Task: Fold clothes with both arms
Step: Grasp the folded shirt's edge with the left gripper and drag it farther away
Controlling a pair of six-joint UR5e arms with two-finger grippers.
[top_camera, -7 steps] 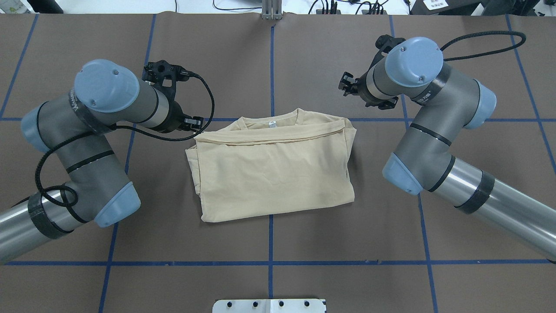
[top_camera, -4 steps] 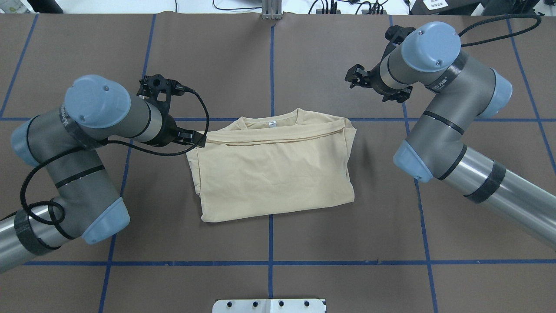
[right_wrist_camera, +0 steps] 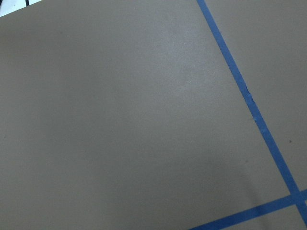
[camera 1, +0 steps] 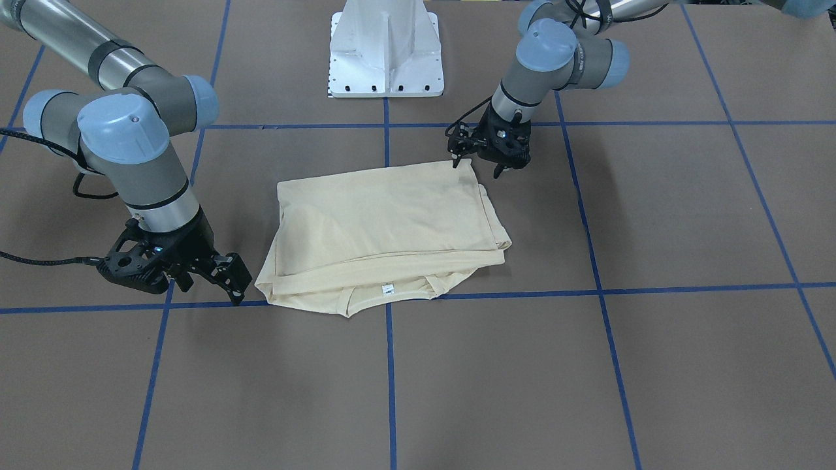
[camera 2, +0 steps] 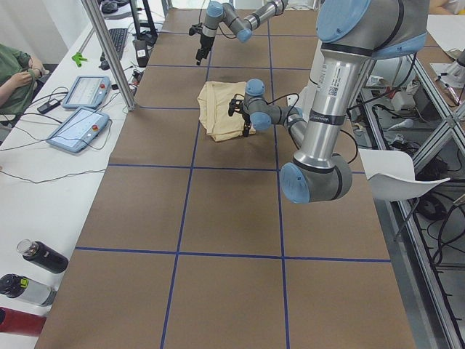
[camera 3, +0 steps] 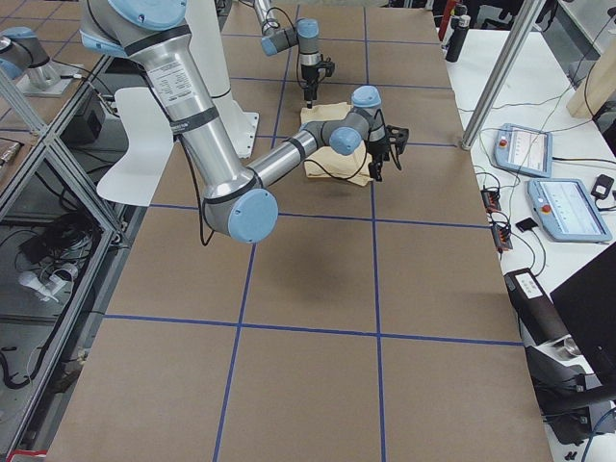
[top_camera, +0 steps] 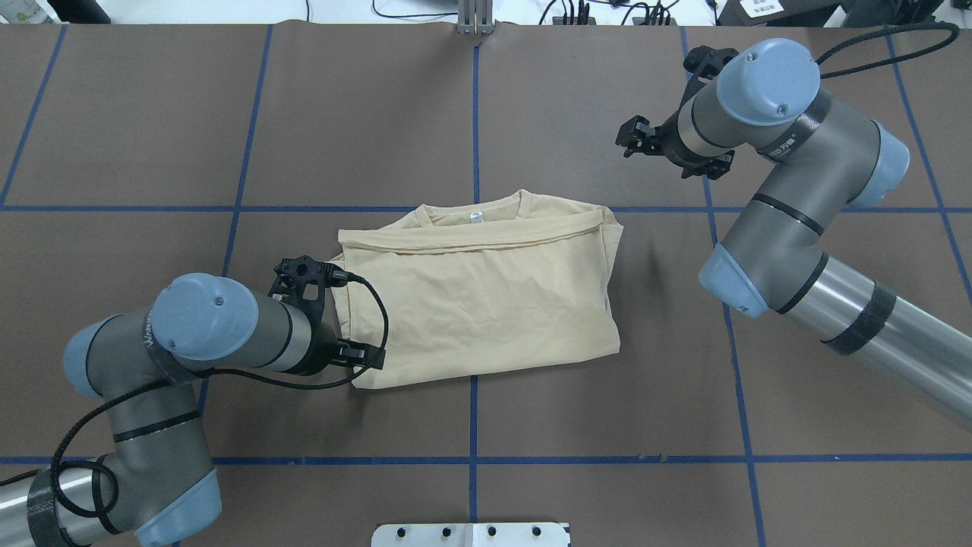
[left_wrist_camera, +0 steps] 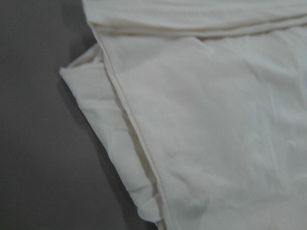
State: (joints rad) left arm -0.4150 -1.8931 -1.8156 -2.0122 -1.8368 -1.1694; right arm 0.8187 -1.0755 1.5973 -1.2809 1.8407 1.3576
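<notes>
The cream-yellow T-shirt (top_camera: 478, 292) lies folded into a rough rectangle at the table's middle, plain side up. Its collar and white neck label (top_camera: 476, 216) are at the far edge. It also shows in the front view (camera 1: 382, 228). My left gripper (top_camera: 334, 319) hangs fingers-down and open at the shirt's near left corner, holding nothing; it also shows in the front view (camera 1: 477, 163). The left wrist view shows the layered shirt edge (left_wrist_camera: 216, 120). My right gripper (top_camera: 645, 140) is open and empty above bare table beyond the shirt's far right corner; it also shows in the front view (camera 1: 209, 284).
The table (top_camera: 607, 395) is brown paper with a blue tape grid (top_camera: 474, 114). The white pedestal base (camera 1: 386, 52) stands on the robot's side. Teach pendants (camera 2: 76, 127), bottles (camera 2: 40, 254) and a metal post (camera 2: 109, 51) are along the far side.
My left arm has swung from the shirt's far left corner back to its near left corner. My right arm has drawn a little farther away, right and back. The shirt has not moved.
</notes>
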